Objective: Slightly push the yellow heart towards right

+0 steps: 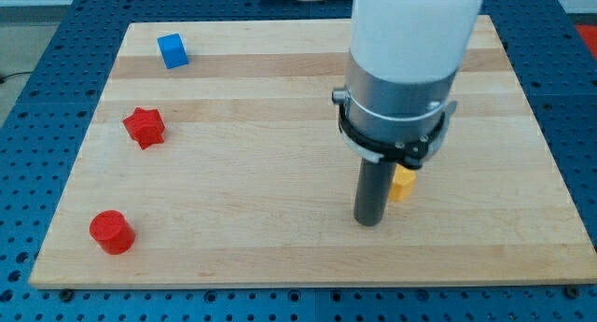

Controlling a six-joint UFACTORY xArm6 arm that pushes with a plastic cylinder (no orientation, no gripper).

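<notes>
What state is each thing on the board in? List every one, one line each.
Yellow heart block: flat on the wooden board, mostly hidden behind the arm, touching or nearly touching the rod's right side.
My tip: down at the board, just left of the yellow block.
Blue cube: resting apart, top left.
Red star: resting apart, left.
Red cylinder: upright, bottom left.

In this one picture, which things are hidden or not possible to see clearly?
- Yellow block, camera view: mostly covered by the arm and rod, so its heart shape cannot be confirmed.
- My tip: whether it touches the yellow block cannot be told.
- Board behind the arm: hidden.
</notes>
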